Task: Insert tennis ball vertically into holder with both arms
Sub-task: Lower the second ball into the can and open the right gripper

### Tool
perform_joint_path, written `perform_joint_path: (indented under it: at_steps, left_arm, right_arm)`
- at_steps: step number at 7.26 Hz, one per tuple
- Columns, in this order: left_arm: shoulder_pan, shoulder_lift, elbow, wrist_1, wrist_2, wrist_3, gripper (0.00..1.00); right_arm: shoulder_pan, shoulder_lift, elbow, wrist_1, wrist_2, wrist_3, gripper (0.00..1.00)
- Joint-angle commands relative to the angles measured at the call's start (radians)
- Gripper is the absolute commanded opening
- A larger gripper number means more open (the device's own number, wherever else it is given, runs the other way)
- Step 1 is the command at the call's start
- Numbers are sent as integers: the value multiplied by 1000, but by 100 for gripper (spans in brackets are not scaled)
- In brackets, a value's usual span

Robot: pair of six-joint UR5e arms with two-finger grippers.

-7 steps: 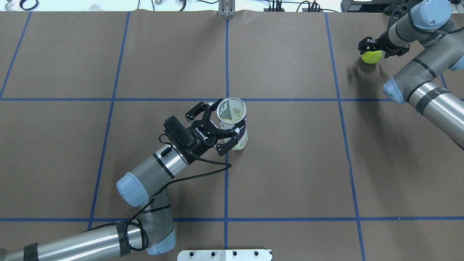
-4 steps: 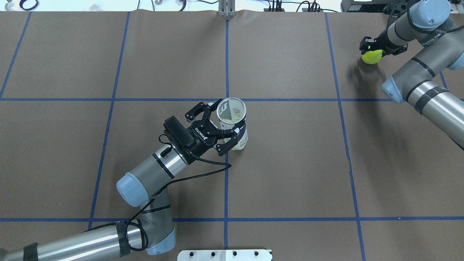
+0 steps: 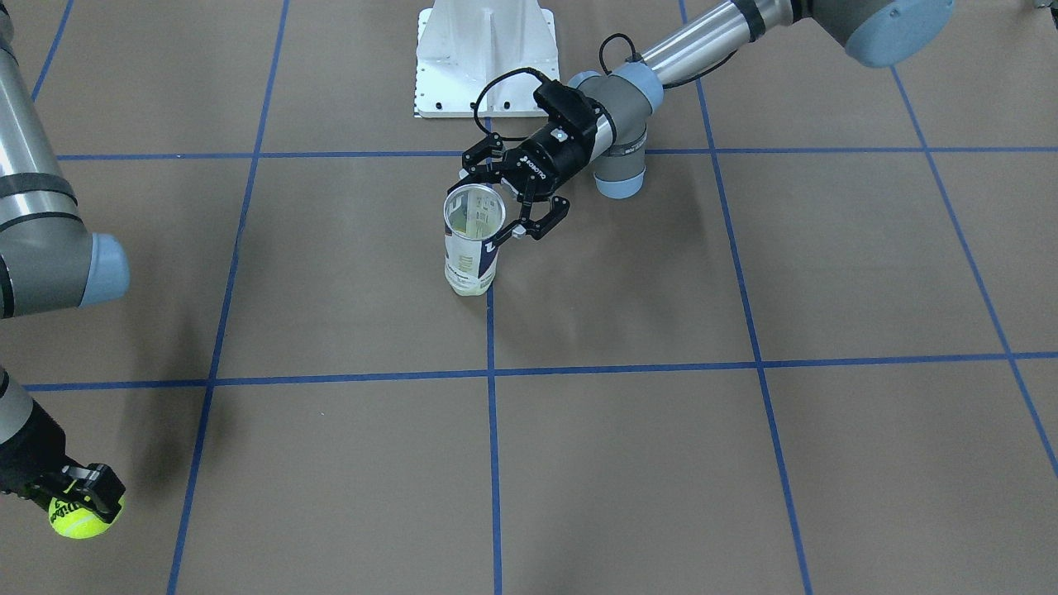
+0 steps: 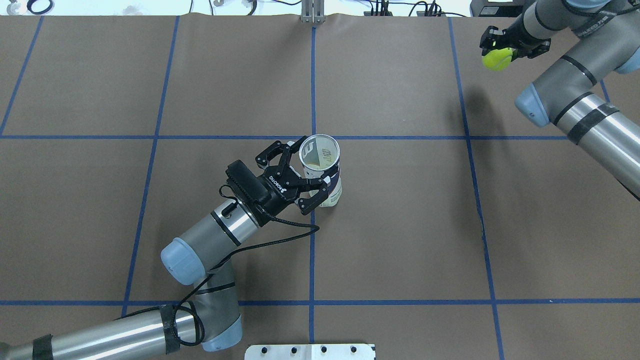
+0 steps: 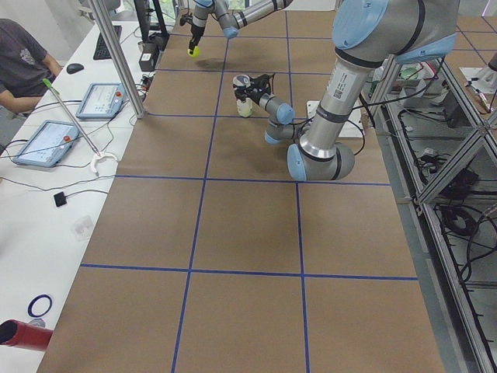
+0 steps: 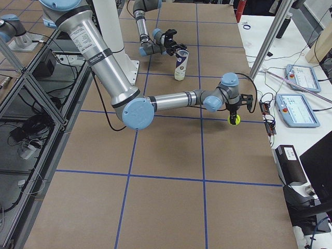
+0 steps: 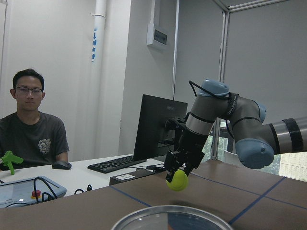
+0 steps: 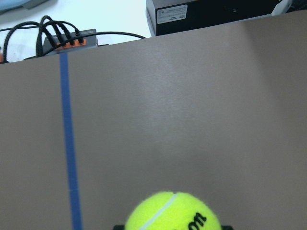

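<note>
The holder (image 4: 322, 172), a clear can with a white and navy label, stands upright near the table's middle with its mouth open upward; it also shows in the front view (image 3: 469, 252). My left gripper (image 4: 309, 170) reaches in low from the side, one finger on each side of the can, shut on it. In the left wrist view the can's metal rim (image 7: 168, 211) sits at the bottom edge. At the far right, my right gripper (image 4: 497, 49) is shut on a yellow tennis ball (image 4: 496, 60), held above the table, well away from the can. The ball (image 8: 173, 213) also fills the bottom of the right wrist view.
The white pedestal base (image 4: 310, 351) sits at the near table edge. Blue tape lines grid the brown surface. Beyond the far edge, a white bench carries tablets (image 5: 97, 99), a monitor and cables, and an operator (image 7: 31, 129) is seated there.
The right gripper has lifted the tennis ball and carried it toward the far edge and a little left; its shadow has separated. The left gripper and holder have not moved.
</note>
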Motion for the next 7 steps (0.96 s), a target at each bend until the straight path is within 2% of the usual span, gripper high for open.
perform_joint_path:
  at_steps: [1,3,4,7]
  left_arm:
    - [1,-5,0,4,0,0,90]
    - [15,-13,0,7,2,20,90]
    - [17,-11,0,7,2,20,90]
    - [18,-13,0,8,2,20,90]
  right_arm:
    - [-17,-12,309,-290,71,120,0]
    - [-83,-23,498,-394,131,284,0]
    - [-132,-19,572,-434,128,372,0]
    - [-260,38,666,-436,124,576,0]
